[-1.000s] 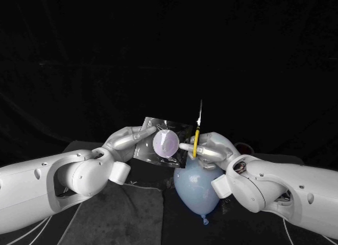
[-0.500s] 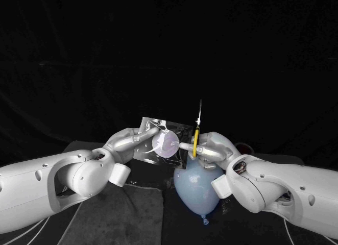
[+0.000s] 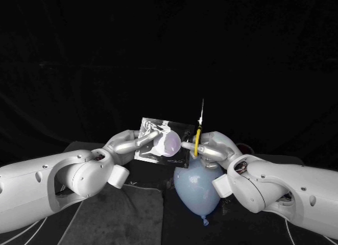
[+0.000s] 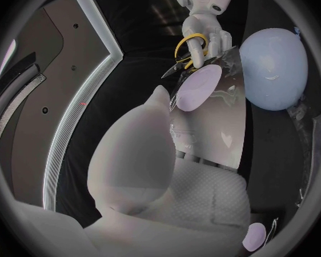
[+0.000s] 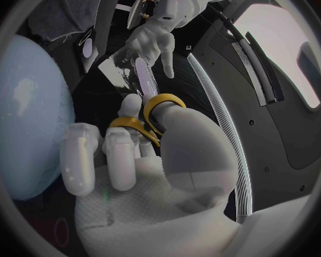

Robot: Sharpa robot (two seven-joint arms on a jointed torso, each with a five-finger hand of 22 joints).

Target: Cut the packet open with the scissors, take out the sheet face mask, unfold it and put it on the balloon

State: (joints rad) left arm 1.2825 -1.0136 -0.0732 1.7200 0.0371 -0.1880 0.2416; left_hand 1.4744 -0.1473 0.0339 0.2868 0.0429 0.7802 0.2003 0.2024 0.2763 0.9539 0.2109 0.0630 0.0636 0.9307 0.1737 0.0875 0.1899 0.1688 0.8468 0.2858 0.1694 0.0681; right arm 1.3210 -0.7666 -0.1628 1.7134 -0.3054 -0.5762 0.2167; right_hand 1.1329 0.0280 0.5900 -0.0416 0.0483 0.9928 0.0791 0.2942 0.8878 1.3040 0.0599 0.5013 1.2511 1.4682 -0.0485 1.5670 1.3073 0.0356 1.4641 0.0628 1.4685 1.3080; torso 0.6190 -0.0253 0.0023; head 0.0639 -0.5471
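My left hand [image 3: 130, 142] holds up a shiny face-mask packet [image 3: 160, 141] with a pale lilac oval on it, above the table's middle. In the left wrist view the packet [image 4: 211, 114] stands just past my fingers [image 4: 143, 154]. My right hand [image 3: 213, 146] grips yellow-handled scissors [image 3: 197, 131], blades pointing up, right beside the packet's right edge. The yellow loops [image 5: 149, 120] sit around my right hand's fingers in the right wrist view, with the packet [image 5: 135, 68] and left hand [image 5: 157, 37] beyond. A pale blue balloon [image 3: 196, 188] lies below both hands, knot toward me.
A dark grey cloth mat [image 3: 125, 209] covers the table's near left part. The balloon [image 4: 275, 68] lies close beside the packet in the left wrist view, and bulges beside my right hand as the balloon [image 5: 25, 114] in the right wrist view.
The left hand has turned the packet, so the lilac oval now faces more to the right, toward the scissors. The scissors and right hand have barely moved.
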